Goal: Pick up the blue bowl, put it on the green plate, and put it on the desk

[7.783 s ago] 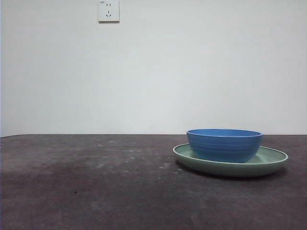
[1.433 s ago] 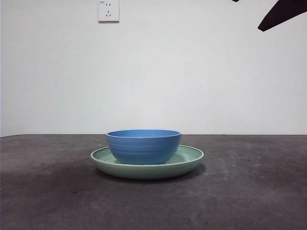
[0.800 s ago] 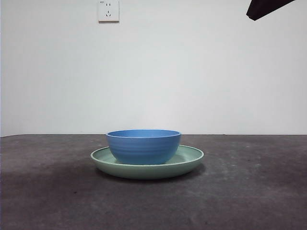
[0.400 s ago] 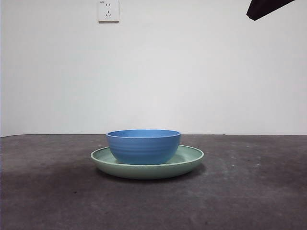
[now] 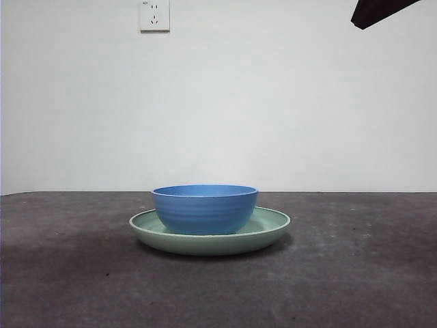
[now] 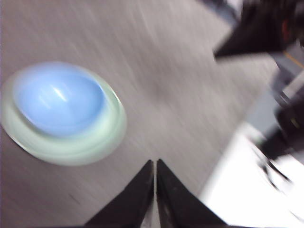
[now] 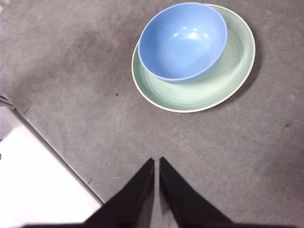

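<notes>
Both of my grippers hang clear of the dishes with nothing in them: the right gripper (image 7: 156, 164) has its jaws pressed together above the bare worktop (image 7: 71, 71), well short of the plate, and the left gripper (image 6: 155, 166) is likewise closed to a thin slit, high and off to one side in a blurred wrist picture. In the front view only a dark arm tip shows at the top right corner; it is my right gripper's.

My bowl (image 5: 205, 208) sits upright inside the plate (image 5: 270, 229), mouth facing straight up, and the plate rests flat on the worktop near the middle of the front view. From my right wrist the bowl lies off-centre in the plate, close against one side of the rim, leaving a wide crescent of green bare on the other side.

I judge the bowl rigid, fairly light and smooth, so likely slippery under my jaws. Being round, it has no long axis and any approach angle serves. I would pinch its rim, one jaw inside and one outside, on the side where the plate gives room.
</notes>
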